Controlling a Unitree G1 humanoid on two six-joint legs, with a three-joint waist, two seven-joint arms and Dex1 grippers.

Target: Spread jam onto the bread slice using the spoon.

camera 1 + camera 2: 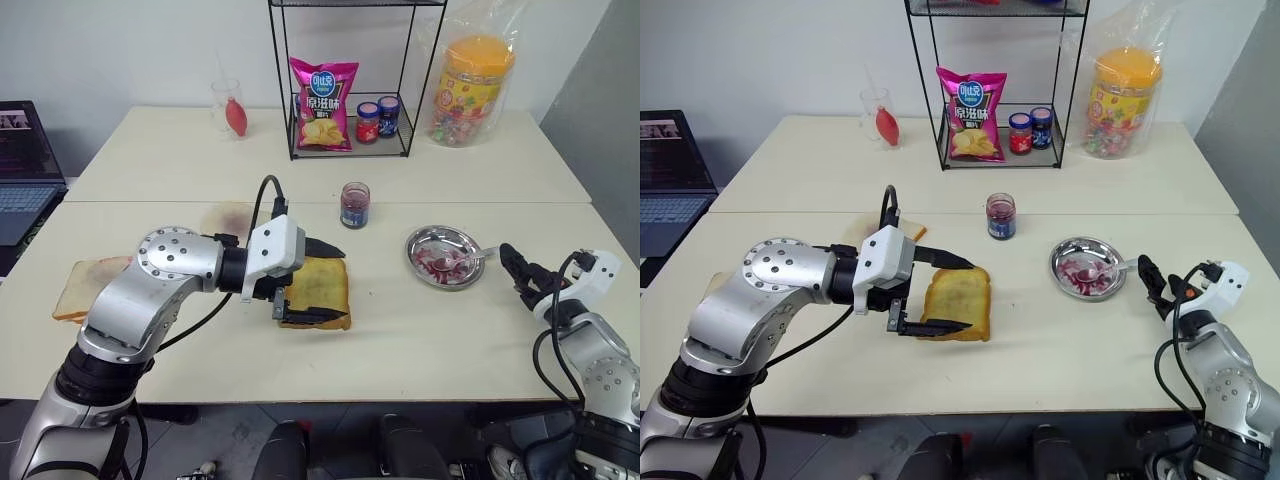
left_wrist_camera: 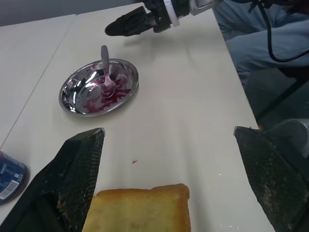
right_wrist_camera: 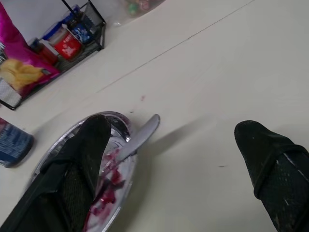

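A pale cream counter (image 1: pixel 420 350) is seen across the foreground, and a second counter of the same colour (image 1: pixel 160 165) is set against its far edge, a straight seam running between the two. A plain white wall (image 1: pixel 130 50) is seen behind them, evenly lit, with soft shadows cast on the counters. A black wire shelf rack (image 1: pixel 352 75) stands on the far counter near the wall. At the left edge an open laptop (image 1: pixel 25 165) is seen on a lower surface. At the right a grey panel (image 1: pixel 605 100) adjoins the wall.
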